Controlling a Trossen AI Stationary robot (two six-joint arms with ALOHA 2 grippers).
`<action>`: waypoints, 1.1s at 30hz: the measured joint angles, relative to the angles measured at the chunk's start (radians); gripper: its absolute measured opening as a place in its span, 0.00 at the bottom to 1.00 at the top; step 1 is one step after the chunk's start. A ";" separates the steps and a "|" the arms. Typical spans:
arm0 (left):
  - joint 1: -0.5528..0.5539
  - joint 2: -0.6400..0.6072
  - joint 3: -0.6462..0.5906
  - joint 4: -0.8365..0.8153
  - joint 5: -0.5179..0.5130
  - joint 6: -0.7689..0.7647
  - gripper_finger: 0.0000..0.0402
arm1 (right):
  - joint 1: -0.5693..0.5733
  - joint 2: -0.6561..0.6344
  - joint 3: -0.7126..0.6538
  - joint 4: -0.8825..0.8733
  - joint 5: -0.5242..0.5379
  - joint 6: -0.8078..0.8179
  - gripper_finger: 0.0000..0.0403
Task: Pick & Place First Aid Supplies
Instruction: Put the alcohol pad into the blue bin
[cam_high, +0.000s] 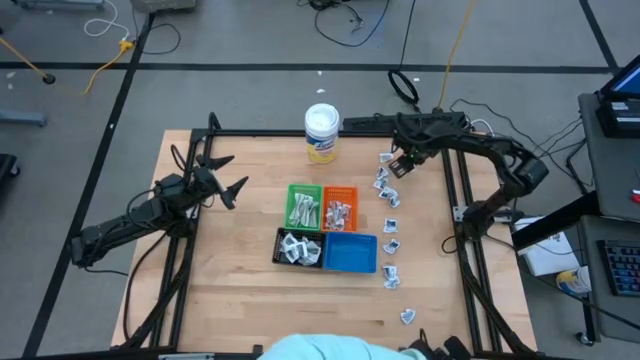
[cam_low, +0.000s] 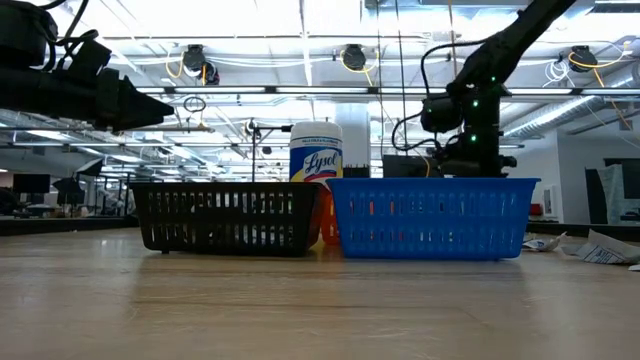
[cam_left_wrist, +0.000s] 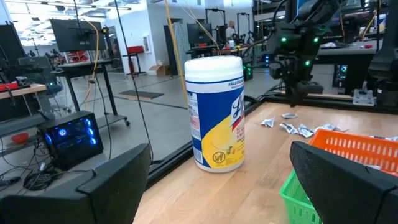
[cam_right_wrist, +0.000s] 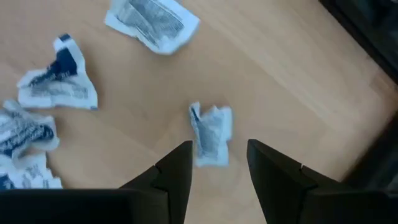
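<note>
Several small white-grey packets of first aid supplies (cam_high: 390, 225) lie flat in a loose line along the table's right side. More of them fill the green tray (cam_high: 303, 207), the orange tray (cam_high: 340, 208) and the black tray (cam_high: 297, 247). My right gripper (cam_right_wrist: 217, 163) hangs open over the far end of that line, pointing steeply down. One crumpled packet (cam_right_wrist: 211, 134) lies on the wood just ahead of its fingertips, untouched. My left gripper (cam_high: 226, 180) waits open and level above the table's left side.
The blue tray (cam_high: 350, 254) stands next to the black one at mid-table. A white-lidded, yellow-labelled tub (cam_high: 322, 132) stands at the far edge. More packets (cam_right_wrist: 59, 78) lie close around the one under my right gripper. A dark frame rail (cam_high: 462, 190) runs along the right edge.
</note>
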 joint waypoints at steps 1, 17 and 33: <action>0.000 0.000 0.000 0.000 0.000 0.000 0.98 | 0.000 0.012 0.000 0.007 -0.006 -0.007 0.36; 0.000 0.000 0.000 0.000 0.000 0.000 0.98 | -0.005 0.147 0.002 0.021 -0.106 -0.006 0.18; 0.000 0.000 0.000 0.000 0.000 0.000 0.98 | 0.001 -0.103 0.000 -0.028 -0.701 0.151 0.00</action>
